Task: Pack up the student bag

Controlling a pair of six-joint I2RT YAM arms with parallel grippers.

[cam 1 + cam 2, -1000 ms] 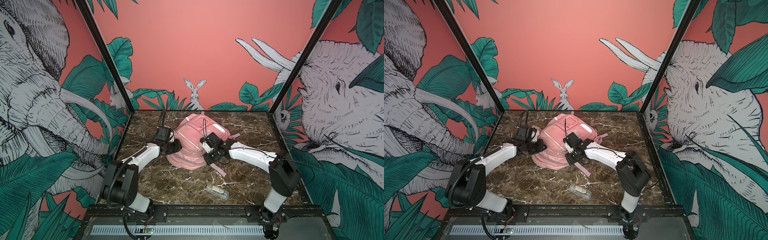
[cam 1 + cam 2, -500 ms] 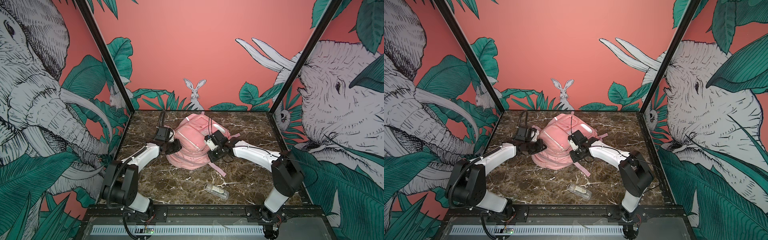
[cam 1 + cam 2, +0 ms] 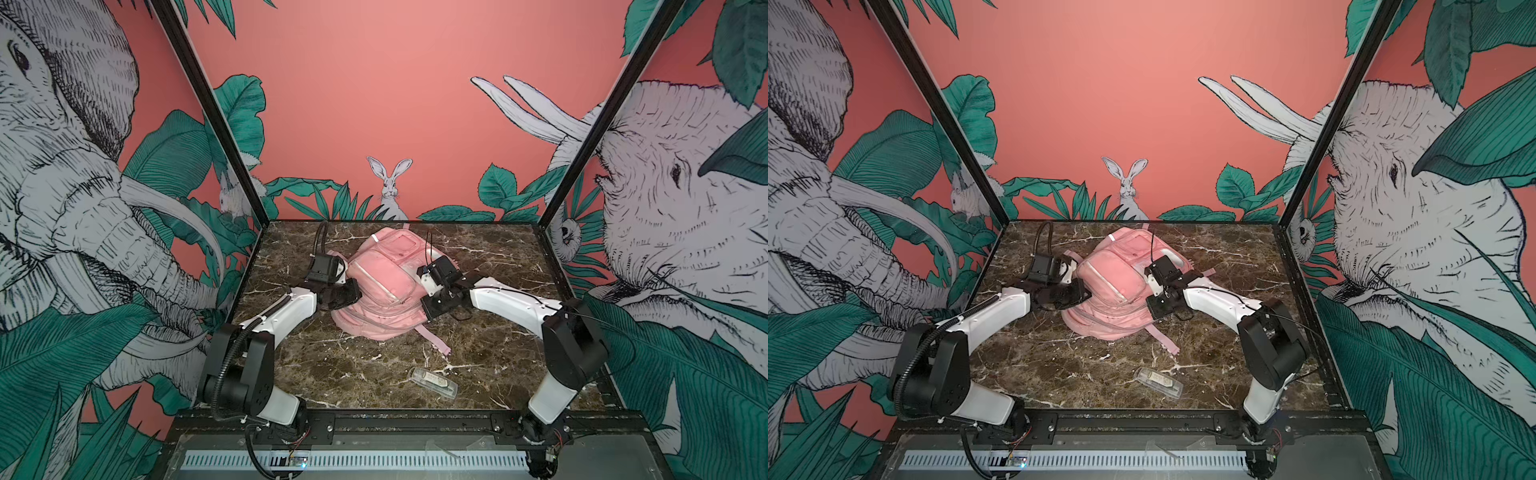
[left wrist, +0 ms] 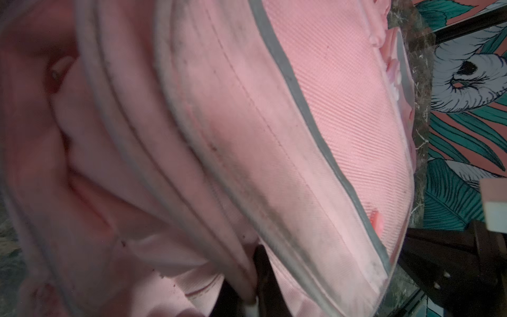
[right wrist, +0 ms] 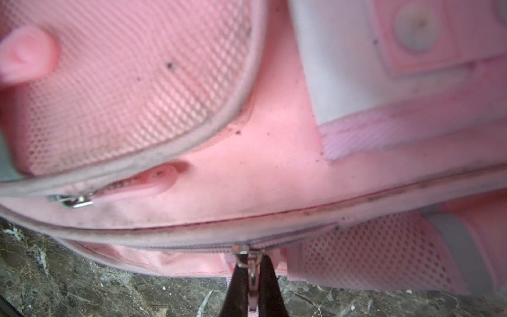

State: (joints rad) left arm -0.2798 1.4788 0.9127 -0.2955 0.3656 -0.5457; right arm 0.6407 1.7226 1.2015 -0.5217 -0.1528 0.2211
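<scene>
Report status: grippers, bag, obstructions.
Both shut: left gripper pinching student bag fabric, right gripper on zipper pull. Bag lying on table. Apart near front: clear case.

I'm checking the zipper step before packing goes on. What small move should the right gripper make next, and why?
Probably draw the zipper pull a little way along its track. The right gripper is shut on the pull at the edge of the backpack, the left gripper is pinching the fabric to steady it, and the clear case lies outside on the table.
</scene>
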